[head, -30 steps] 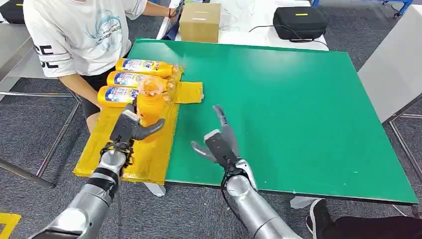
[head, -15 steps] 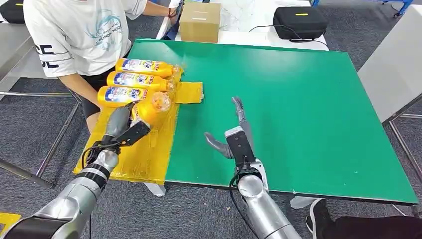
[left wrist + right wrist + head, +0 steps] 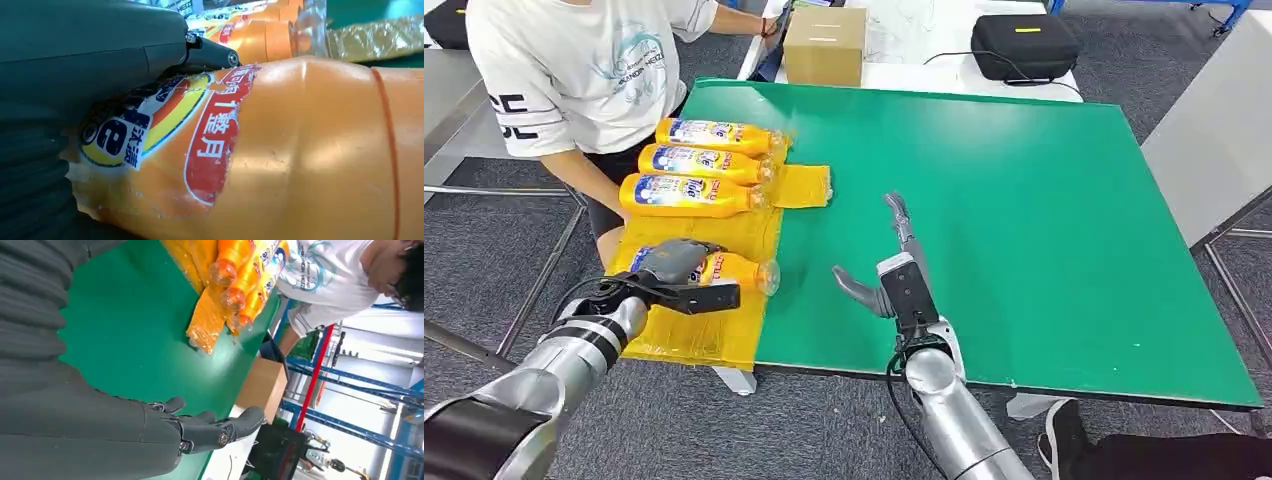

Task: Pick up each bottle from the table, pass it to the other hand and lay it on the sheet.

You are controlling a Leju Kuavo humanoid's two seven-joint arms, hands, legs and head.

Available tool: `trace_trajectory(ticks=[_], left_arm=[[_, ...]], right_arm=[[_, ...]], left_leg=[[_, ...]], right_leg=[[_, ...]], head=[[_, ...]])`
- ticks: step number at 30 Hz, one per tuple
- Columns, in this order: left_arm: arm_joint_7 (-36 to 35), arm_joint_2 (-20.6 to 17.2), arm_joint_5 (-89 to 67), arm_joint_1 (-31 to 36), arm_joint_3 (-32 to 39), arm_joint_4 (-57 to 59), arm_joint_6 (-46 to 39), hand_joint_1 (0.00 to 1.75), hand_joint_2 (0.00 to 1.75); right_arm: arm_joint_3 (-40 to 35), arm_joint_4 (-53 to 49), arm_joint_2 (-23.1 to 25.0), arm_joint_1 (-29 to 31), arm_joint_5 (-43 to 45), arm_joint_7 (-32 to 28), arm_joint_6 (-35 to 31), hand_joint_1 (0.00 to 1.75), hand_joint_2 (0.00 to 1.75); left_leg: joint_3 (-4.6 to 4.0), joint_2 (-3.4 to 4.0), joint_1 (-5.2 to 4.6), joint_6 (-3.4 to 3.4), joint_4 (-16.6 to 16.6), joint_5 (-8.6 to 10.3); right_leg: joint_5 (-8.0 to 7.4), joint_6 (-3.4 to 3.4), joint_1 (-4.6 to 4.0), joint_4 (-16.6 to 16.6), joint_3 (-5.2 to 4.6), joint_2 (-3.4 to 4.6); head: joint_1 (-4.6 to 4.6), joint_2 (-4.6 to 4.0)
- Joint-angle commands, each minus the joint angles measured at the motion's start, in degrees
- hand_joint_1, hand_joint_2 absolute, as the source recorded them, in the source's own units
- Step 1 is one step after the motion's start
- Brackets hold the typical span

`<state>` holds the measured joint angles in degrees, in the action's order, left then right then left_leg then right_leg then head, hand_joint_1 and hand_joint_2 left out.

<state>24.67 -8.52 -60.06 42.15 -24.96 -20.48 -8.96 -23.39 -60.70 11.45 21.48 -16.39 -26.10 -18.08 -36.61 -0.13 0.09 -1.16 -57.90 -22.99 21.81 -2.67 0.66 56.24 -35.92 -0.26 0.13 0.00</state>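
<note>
My left hand grips an orange bottle that lies on its side on the yellow sheet, cap end toward the green table. In the left wrist view the bottle's label is pressed against my left hand. Three more orange bottles lie side by side at the far end of the sheet. My right hand hovers open over the green table, fingers straight and holding nothing; my right hand is seen with fingers extended in the right wrist view.
A person in a white shirt sits at the sheet's far left corner. A cardboard box and a black case stand beyond the table's far edge. A white table is at the right.
My left hand has tipped the bottle from upright down onto the sheet, nearer me. My right hand drew back to the right and then stayed nearly still.
</note>
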Motion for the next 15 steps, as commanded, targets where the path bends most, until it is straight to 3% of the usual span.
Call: trace_trajectory(ticks=[1, 4, 5, 6, 10, 15], left_arm=[[-3.34, 1.05, -0.32, 1.69, -3.31, 5.90, -0.94, 1.75, 1.75], [-4.14, 1.48, 0.29, 1.08, -2.02, 5.96, -3.58, 1.75, 1.75], [-4.14, 1.56, 0.44, 0.89, -1.65, 5.73, -4.75, 0.17, 1.75], [-3.35, 1.89, 1.45, 0.67, -0.31, 5.68, -5.92, 0.00, 1.75], [2.43, 2.57, 5.19, -0.75, 4.66, 3.90, -13.55, 0.00, 1.75], [6.82, 3.22, 7.86, -1.49, 7.89, 2.80, -15.73, 0.00, 1.75]], right_arm=[[-2.63, 5.04, -0.01, 3.16, -0.08, -0.07, 0.31, 0.00, 1.75], [-2.98, 5.65, -0.05, 3.38, 0.20, -0.02, 0.63, 0.00, 1.75], [-3.04, 5.87, -0.03, 3.41, 0.02, 0.06, 0.27, 0.00, 1.75], [-3.09, 6.14, -0.04, 3.48, 0.24, 0.14, 0.41, 0.00, 1.75], [-2.97, 7.03, -0.20, 3.93, 0.75, -0.02, 0.61, 0.00, 1.75], [-2.89, 7.38, -0.18, 4.31, 0.79, -0.25, 0.52, 0.00, 1.75]], left_leg=[[0.19, 0.08, 0.02, 0.04, 0.02, -0.08], [0.18, 0.05, 0.00, 0.04, 0.03, -0.07], [0.35, 0.07, 0.03, 0.07, 0.04, -0.14], [0.25, 0.06, 0.02, 0.05, 0.05, -0.09], [0.18, 0.06, 0.02, 0.03, 0.03, -0.07], [0.18, 0.04, 0.03, 0.03, 0.00, -0.10]], right_leg=[[0.05, 0.06, -0.03, -0.03, 0.15, 0.09], [0.06, 0.05, 0.00, -0.02, 0.14, 0.05], [0.12, 0.09, -0.03, -0.03, 0.31, 0.07], [0.07, 0.07, -0.03, -0.05, 0.22, 0.06], [0.06, 0.05, -0.02, -0.03, 0.15, 0.06], [0.08, 0.05, -0.03, -0.02, 0.17, 0.03]], head=[[0.00, 0.00], [-0.02, 0.00], [-0.02, 0.00], [-0.02, 0.00], [-0.02, 0.00], [0.00, 0.00]])
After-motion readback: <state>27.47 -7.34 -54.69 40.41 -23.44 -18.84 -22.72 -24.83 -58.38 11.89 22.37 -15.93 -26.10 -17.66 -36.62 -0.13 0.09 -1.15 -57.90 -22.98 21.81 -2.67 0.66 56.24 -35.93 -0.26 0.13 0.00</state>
